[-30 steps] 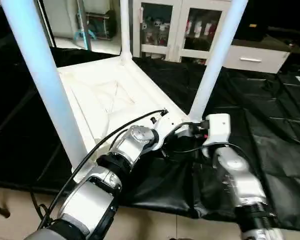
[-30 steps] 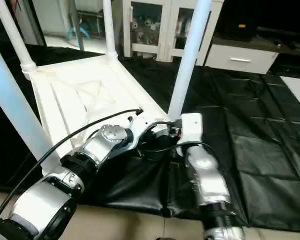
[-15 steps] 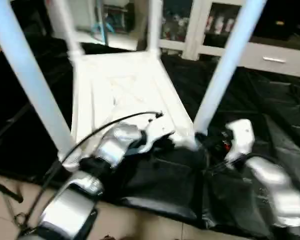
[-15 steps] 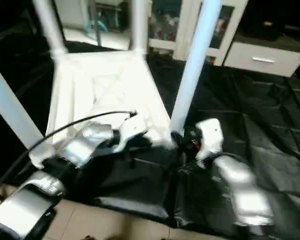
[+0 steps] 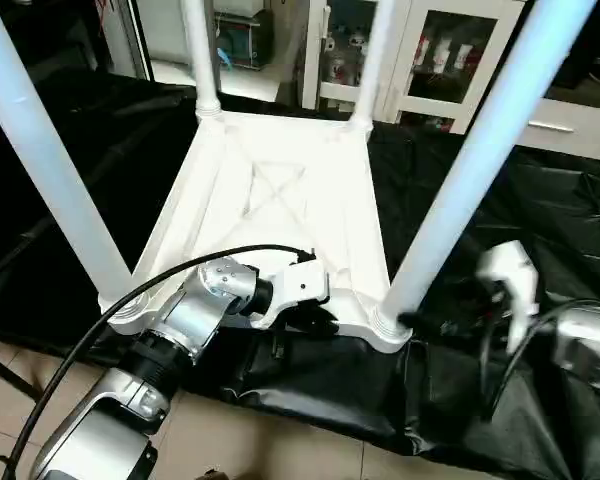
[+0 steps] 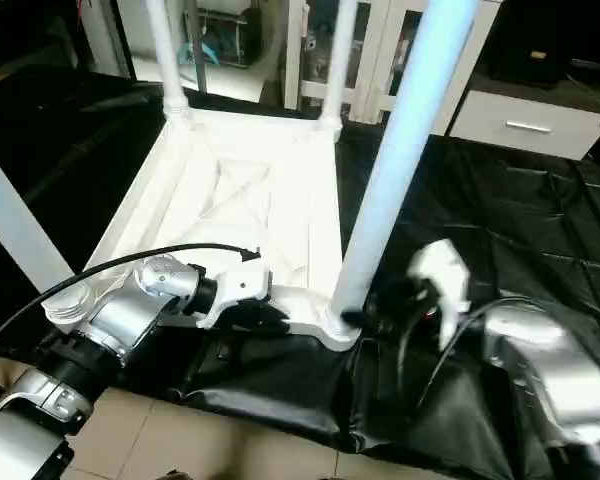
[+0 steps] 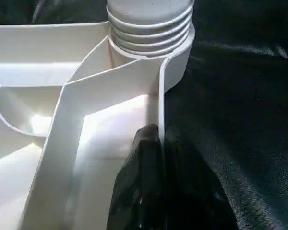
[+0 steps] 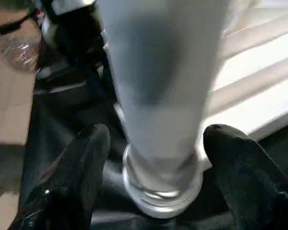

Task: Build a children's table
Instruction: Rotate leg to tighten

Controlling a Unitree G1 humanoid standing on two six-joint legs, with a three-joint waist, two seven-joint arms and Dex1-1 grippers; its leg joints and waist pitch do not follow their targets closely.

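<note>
The children's table lies upside down on the black cloth, its ribbed tabletop (image 5: 280, 190) facing up. All four white legs stand in the corner sockets: near-right leg (image 5: 470, 170), near-left leg (image 5: 50, 170) and two far legs (image 5: 198, 50). My left gripper (image 5: 305, 318) is at the near rim, shut on the tabletop's side wall (image 7: 158, 115) beside the near-right socket (image 7: 149, 28). My right gripper (image 8: 158, 158) is open, and its fingers (image 8: 81, 163) stand on either side of the near-right leg's base (image 8: 158, 182).
Black cloth (image 5: 540, 200) covers the platform under the table and ends at a near edge above tiled floor (image 5: 280, 440). A white cabinet with glass doors (image 5: 420, 50) and a white drawer unit (image 5: 570, 130) stand behind. A black cable (image 5: 180, 275) loops over my left forearm.
The table has turned on the cloth, so it now sits squarer in the picture. My left gripper stays on the near rim. My right gripper stays at the near-right leg's base.
</note>
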